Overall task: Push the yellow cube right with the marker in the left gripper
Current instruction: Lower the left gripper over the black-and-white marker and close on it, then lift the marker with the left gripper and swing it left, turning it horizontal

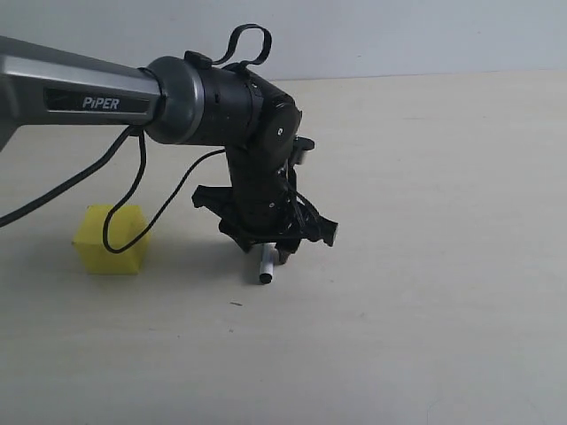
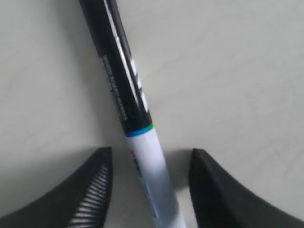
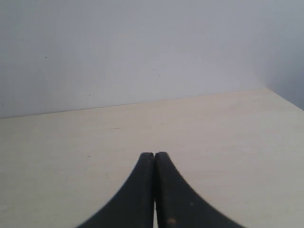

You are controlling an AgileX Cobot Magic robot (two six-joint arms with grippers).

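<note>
The yellow cube sits on the pale table at the left, not touched by anything. My left gripper hangs low over the table, well to the right of the cube. In the left wrist view the marker lies between the black fingers, its black cap pointing away and its white barrel between the tips. A gap shows on each side of the barrel, so the left gripper is open around it. The marker's white end pokes out below the gripper. My right gripper is shut on nothing.
A black cable from the left arm loops down in front of the cube. The pale table runs back to a light wall.
</note>
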